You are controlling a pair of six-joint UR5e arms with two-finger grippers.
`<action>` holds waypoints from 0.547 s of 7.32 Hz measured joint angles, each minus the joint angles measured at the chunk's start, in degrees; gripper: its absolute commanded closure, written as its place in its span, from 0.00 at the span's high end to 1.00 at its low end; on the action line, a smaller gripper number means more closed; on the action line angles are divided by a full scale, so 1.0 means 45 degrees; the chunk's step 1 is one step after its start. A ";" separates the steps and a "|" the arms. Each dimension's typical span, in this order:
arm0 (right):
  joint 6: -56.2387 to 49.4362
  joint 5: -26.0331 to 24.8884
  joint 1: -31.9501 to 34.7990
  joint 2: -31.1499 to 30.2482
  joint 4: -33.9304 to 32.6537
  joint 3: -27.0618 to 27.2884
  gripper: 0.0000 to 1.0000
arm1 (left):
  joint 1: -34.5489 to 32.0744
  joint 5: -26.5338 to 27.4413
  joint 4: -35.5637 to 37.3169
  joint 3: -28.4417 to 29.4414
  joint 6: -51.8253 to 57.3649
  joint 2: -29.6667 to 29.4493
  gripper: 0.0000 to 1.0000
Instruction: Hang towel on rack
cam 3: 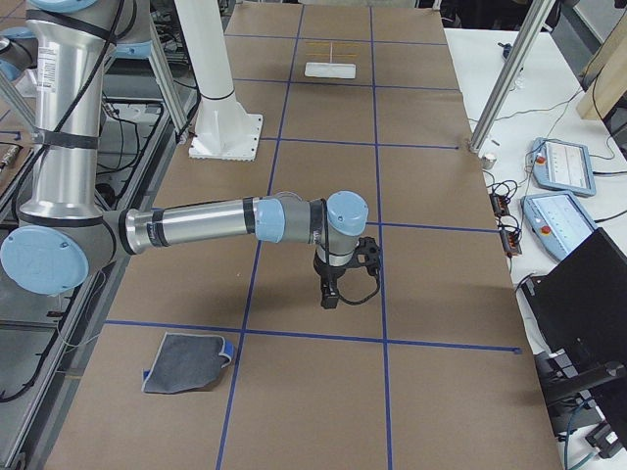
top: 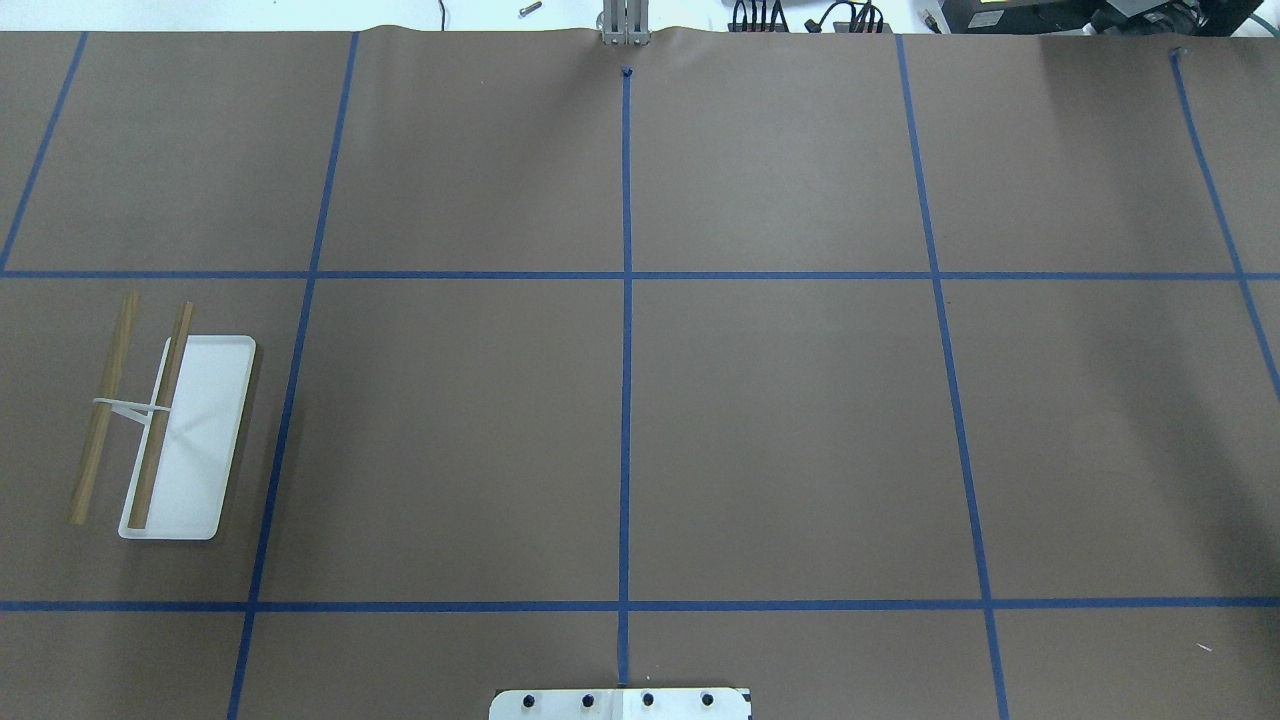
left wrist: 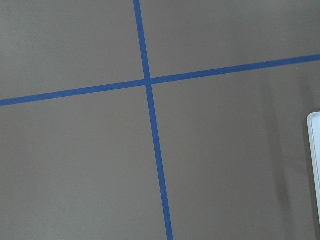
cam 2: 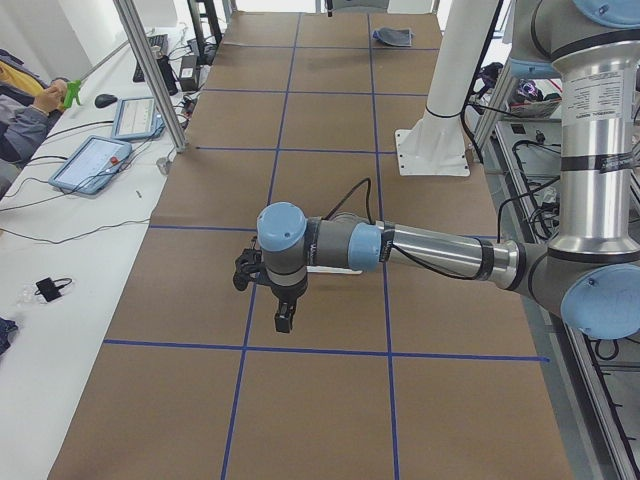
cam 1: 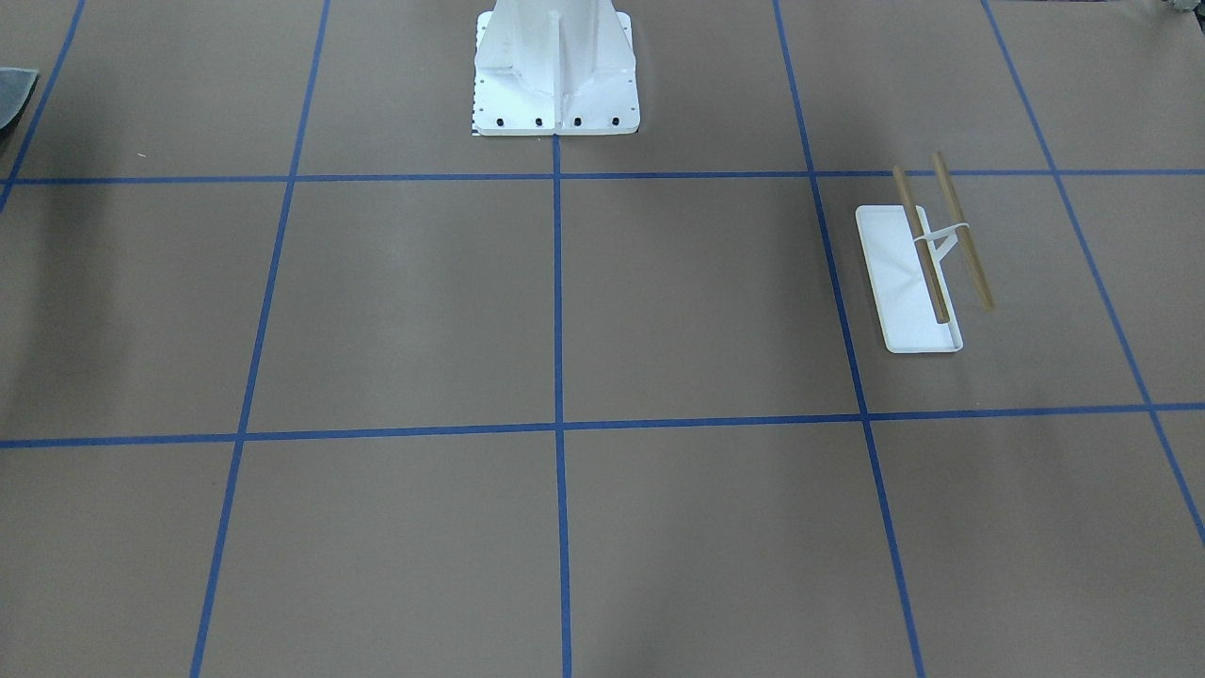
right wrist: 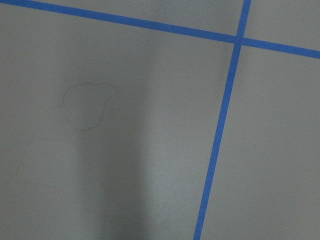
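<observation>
The towel (cam 3: 186, 364) lies crumpled on the table, grey side up with a bright blue corner showing; it also shows in the front-facing view (cam 1: 14, 94) and far off in the exterior left view (cam 2: 393, 37). The rack (top: 170, 430), with white tray base and two brown rods, stands on the robot's left side; it also shows in the front-facing view (cam 1: 918, 273) and the exterior right view (cam 3: 331, 59). My right gripper (cam 3: 331, 299) hangs above bare table, apart from the towel. My left gripper (cam 2: 284, 322) hangs next to the rack. I cannot tell whether either is open or shut.
The white bolted pedestal (cam 1: 555, 66) stands at the table's robot side. Blue tape lines grid the brown table. The tray's edge (left wrist: 315, 160) shows at the left wrist view's right edge. Tablets and cables lie on the side bench (cam 2: 95, 160).
</observation>
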 measured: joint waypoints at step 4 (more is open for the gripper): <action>0.0079 0.0105 0.0047 -0.0048 0.0011 0.0191 1.00 | 0.0021 -0.0011 -0.0017 -0.0283 0.0091 0.0191 0.98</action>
